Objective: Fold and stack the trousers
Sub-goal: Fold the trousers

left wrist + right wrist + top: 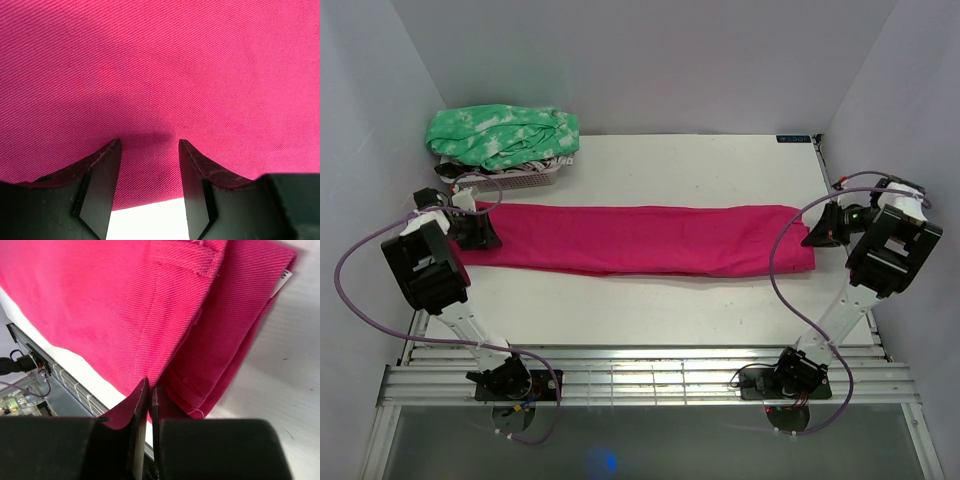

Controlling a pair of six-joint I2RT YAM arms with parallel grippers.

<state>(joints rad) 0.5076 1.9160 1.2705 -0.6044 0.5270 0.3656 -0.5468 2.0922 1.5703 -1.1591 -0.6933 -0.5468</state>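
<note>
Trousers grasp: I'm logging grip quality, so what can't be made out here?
Right wrist view: whether the shut right jaws pinch the trousers; their own tips cover the contact.
Left wrist view: whether the open left jaws touch the cloth; the close-up gives no depth.
Top view: both contacts; too small and dark.

Left end of the trousers (640,240) behind the left gripper (486,233); white tag (283,281), perhaps lettered, blurred.
</note>
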